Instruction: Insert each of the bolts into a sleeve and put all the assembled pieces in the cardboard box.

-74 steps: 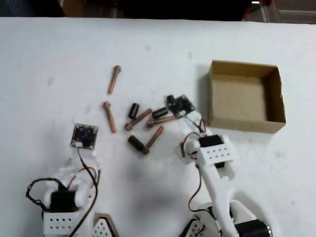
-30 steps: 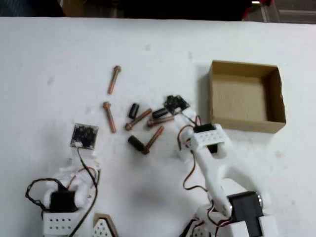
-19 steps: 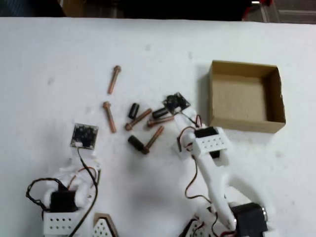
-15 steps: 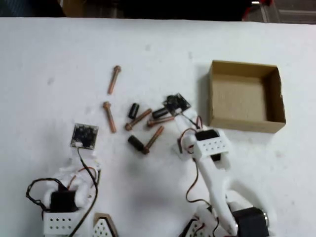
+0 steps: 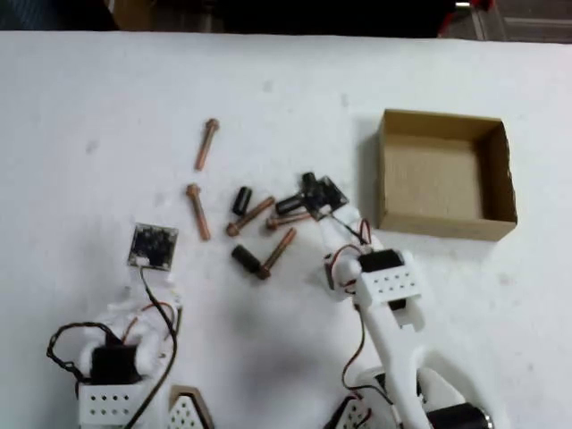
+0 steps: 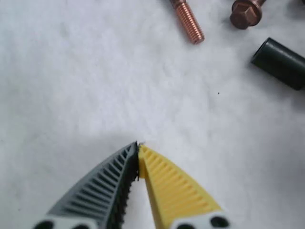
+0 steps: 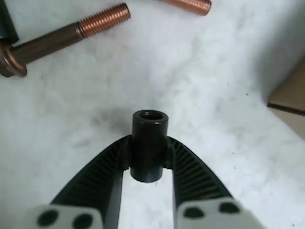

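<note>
My right gripper (image 7: 148,143) is shut on a black sleeve (image 7: 149,128), which stands upright between the fingers with its open bore facing up. In the high view this sleeve (image 5: 309,185) sits at the tip of the right arm, just left of the cardboard box (image 5: 442,223). Several copper bolts lie on the table, among them one (image 5: 207,143) far off, one (image 5: 197,212) at the left and one (image 5: 279,250) close by. Three more black sleeves (image 5: 241,200) (image 5: 246,259) (image 5: 288,205) lie among them. My left gripper (image 6: 138,146) is shut and holds nothing, resting near the table's front left.
The box stands open at the right. A bolt (image 7: 66,38) lies just beyond the held sleeve, and the box corner (image 7: 290,95) is beside it. A bolt's threaded end (image 6: 188,21), a bolt head (image 6: 246,12) and a sleeve (image 6: 281,62) lie ahead of my left gripper.
The right arm's wrist has drawn back toward its base, and the held sleeve now shows beyond the camera board. The left arm has not moved.
</note>
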